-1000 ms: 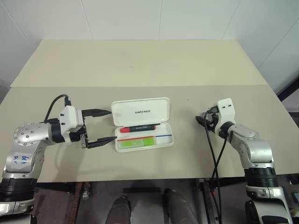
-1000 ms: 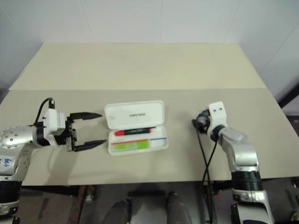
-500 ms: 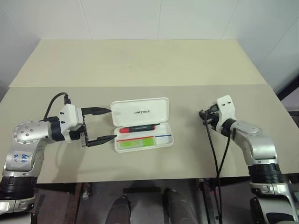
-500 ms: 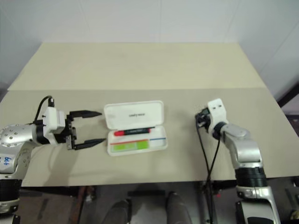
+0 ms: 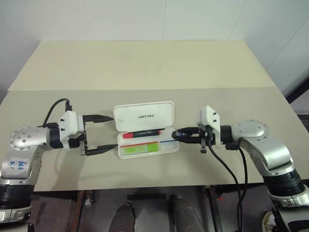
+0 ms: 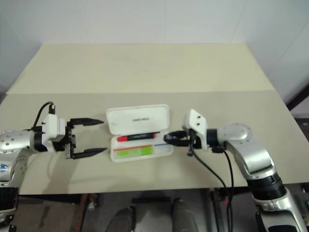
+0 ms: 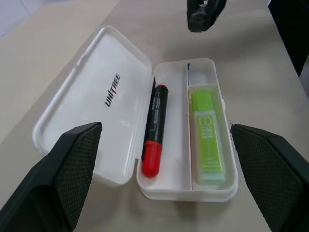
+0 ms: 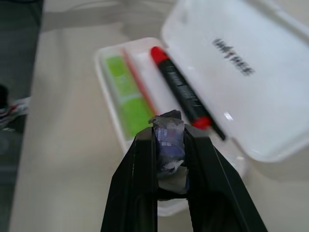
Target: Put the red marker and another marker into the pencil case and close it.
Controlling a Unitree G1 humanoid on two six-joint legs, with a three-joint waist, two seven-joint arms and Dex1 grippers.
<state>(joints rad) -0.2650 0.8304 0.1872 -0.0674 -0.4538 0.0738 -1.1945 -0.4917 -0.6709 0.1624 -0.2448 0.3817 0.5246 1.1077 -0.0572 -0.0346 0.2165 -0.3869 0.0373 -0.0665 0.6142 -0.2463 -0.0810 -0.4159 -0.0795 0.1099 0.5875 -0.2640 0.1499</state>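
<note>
**Both markers in, lid still up**

The case [image 5: 147, 136] lies open in the middle of the surface [image 5: 145, 67], its lid [image 5: 144, 116] folded back flat on the far side with the lettering showing. The red marker [image 5: 143, 132] sits in the tray's rear slot, right against the hinge. The green marker [image 5: 140, 148] lies in the front compartment, alongside it and past a divider. So the filling looks nearly done; what is left, as I read it, is to put in the small thing the right gripper holds, then swing the lid over and press it down.

The left gripper [image 5: 100, 134] hovers just beside the case's left end, its fingers spread wide, holding nothing and, as far as I can see, not touching the case. The right gripper [image 5: 180, 133] points in at the case's right end, its tip at or just over the tray's corner; whether it touches I cannot tell. Its fingers are pinched together on what looks like a small crumpled bluish scrap [image 8: 168, 140], which I cannot identify.

Neither gripper is on the lid yet.
</note>
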